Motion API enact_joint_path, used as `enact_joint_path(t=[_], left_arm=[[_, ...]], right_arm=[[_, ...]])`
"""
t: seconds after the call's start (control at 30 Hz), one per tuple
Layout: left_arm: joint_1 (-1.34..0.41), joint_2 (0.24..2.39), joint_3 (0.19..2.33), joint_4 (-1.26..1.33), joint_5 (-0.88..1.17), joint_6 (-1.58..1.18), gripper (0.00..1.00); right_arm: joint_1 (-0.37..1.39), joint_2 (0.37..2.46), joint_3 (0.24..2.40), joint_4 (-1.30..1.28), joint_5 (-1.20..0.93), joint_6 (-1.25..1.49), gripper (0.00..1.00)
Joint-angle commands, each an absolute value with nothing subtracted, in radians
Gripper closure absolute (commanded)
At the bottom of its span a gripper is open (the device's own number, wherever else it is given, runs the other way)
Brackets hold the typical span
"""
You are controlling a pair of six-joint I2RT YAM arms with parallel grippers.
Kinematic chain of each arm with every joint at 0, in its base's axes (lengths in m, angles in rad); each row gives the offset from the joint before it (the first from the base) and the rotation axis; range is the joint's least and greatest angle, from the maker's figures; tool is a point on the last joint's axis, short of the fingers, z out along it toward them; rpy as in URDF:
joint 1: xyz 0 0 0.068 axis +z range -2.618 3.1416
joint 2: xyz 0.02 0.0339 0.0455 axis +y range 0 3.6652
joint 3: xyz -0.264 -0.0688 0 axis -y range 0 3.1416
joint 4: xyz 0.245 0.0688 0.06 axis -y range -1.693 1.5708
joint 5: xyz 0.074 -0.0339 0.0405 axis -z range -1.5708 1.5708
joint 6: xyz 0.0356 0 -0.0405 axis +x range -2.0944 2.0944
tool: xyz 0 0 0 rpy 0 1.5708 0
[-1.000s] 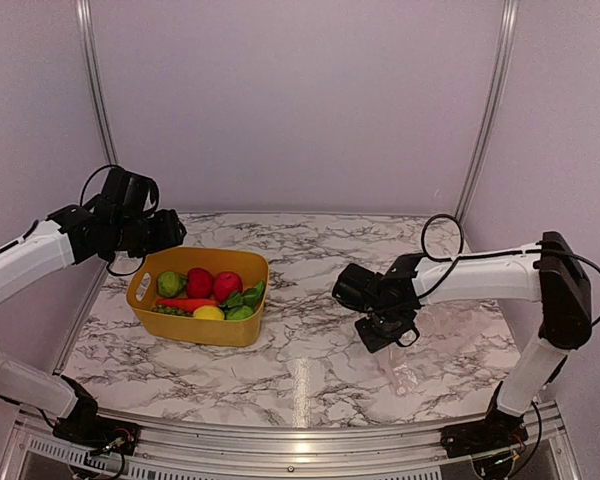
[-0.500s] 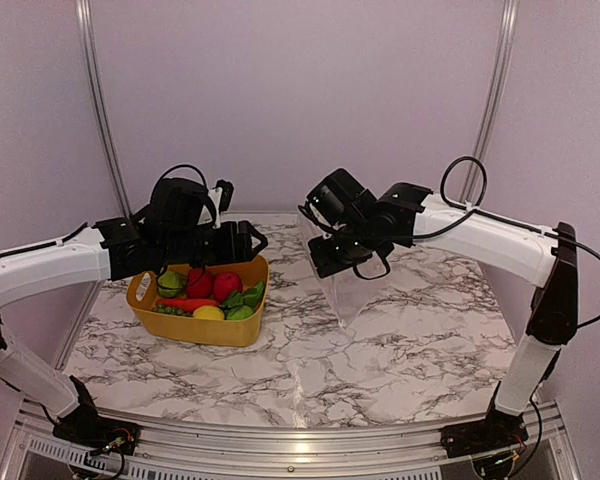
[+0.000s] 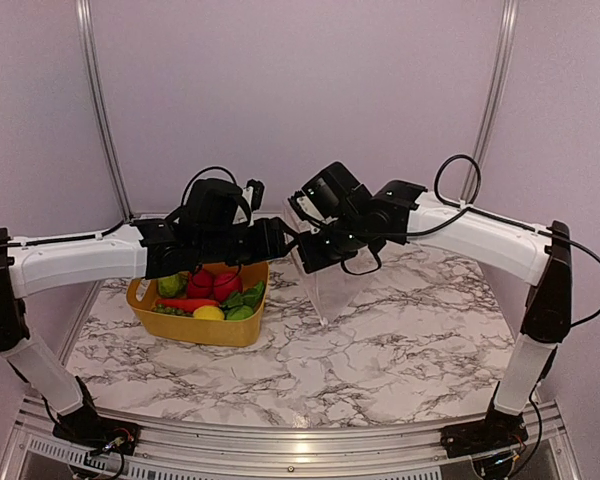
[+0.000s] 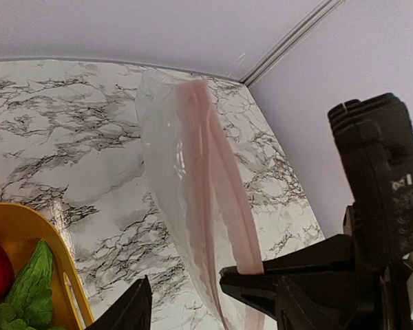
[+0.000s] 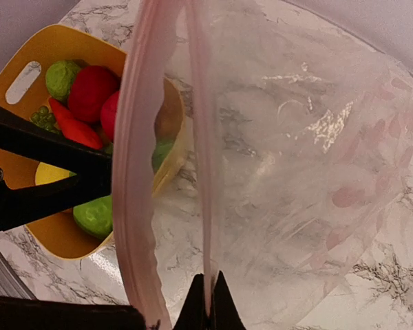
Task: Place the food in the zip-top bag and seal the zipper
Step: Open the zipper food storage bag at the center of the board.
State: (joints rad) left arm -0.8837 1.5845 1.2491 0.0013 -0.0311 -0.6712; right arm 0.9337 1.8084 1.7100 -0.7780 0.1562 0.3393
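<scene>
With our right fingers [image 5: 199, 313] clenched on the zipper [image 4: 206, 172] of the zip-top bag [image 3: 328, 288] and our left fingers [image 4: 275, 289] released beside it, we risk catching both lips and closing the mouth.

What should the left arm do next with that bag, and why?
Probably close the left gripper on the free zipper lip. The right gripper pinches the other lip, holding the zip-top bag aloft, and the open left jaws sit beside it.
</scene>
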Motion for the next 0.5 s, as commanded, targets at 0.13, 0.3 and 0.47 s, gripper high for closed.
enact_joint_path(t=[0.13,0.3,0.47], left_arm=[[-0.887,1.682,1.32,-0.061,-0.139,-0.778,0.46],[-0.887,1.713,1.348,-0.133,-0.183,-0.794,0.61],[-0.887,1.723,1.364,-0.173,-0.225,-0.802,0.87]], right_arm=[[0.938,1.813,1.779,-0.749,0.136,0.372,1.0],[0.938,1.807,1.809,-0.81,0.17,0.386,1.0],[0.936,1.827,1.915,-1.004,0.338,0.425,1.0]])
